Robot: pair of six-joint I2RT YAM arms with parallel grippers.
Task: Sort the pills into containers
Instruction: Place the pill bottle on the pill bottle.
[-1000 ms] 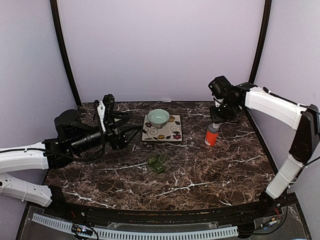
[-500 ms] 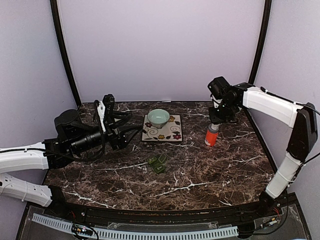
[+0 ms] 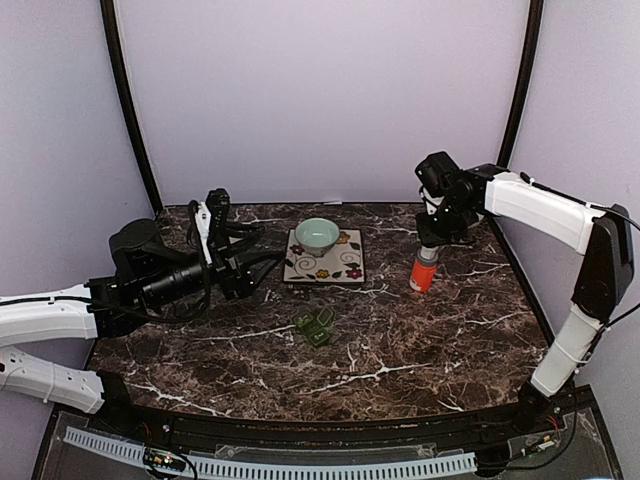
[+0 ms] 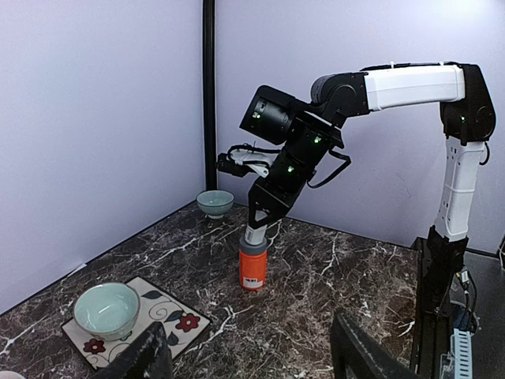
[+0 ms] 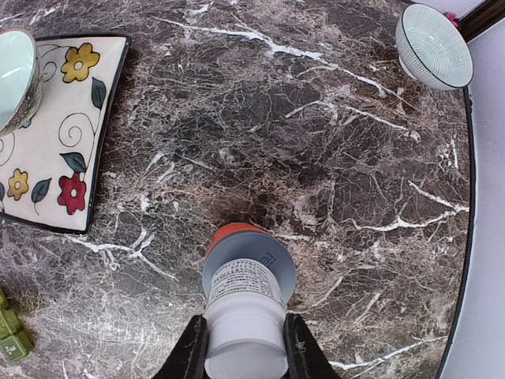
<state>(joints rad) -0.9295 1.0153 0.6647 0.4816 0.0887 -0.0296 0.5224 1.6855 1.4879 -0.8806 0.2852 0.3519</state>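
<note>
right jaws clamp cap (image 5: 245, 343); overhead, grip only likely.

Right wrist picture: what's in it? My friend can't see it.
Looking straight down, the right arm's jaws grip the white cap of an orange bottle over a dark marble table. A flowered tile with a pale green bowl is at left, a striped bowl top right, a green pill box edge bottom left.

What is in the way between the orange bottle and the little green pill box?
Nothing visible. Only bare marble table lies between the orange bottle, gripped at its cap by the right fingers, and the pill box. The flowered tile with the bowl sits farther back.
</note>
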